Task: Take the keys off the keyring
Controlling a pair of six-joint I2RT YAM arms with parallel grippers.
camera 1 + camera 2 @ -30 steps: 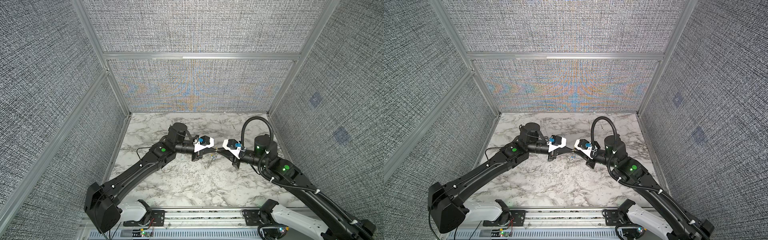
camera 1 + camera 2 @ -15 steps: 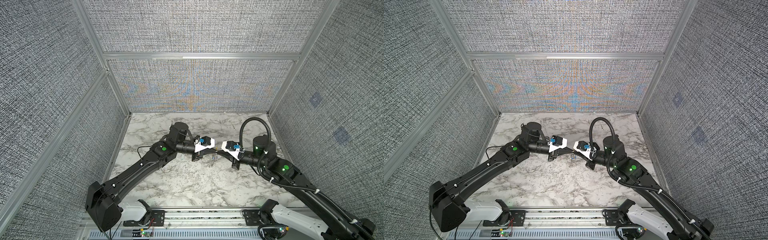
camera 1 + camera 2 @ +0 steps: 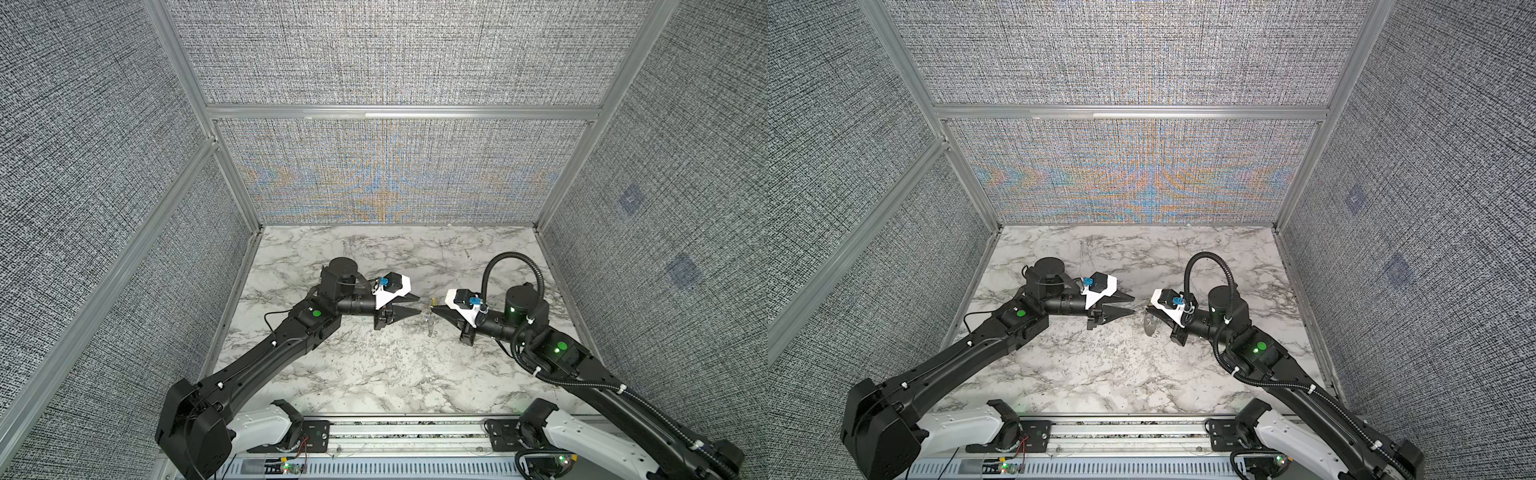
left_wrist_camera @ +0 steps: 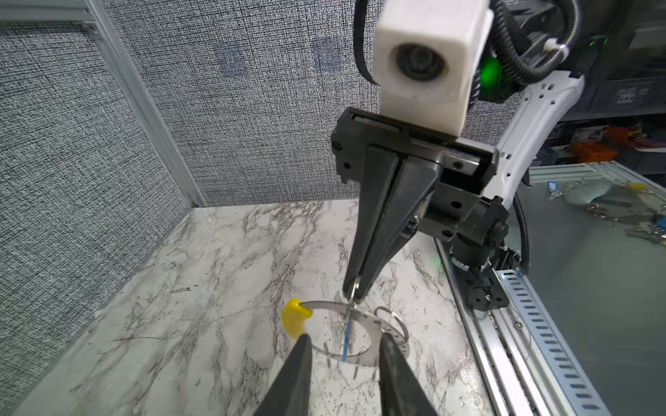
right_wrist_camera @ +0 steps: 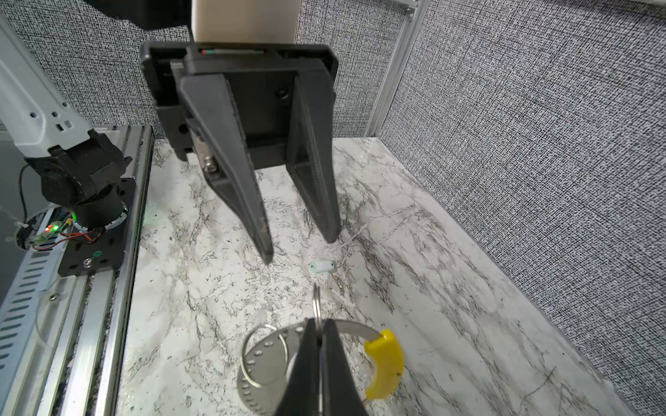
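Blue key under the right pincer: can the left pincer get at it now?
Probably yes. The left pincer stands open with the blue key hanging edge-on just ahead of its gap. The right pincer, shut on a small ring above, leaves it free.

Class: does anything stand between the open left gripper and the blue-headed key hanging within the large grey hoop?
Nothing visible does. The left gripper, jaws apart, faces the blue-headed key; the large grey hoop curves around it, hanging from a small steel ring clamped in the right gripper.
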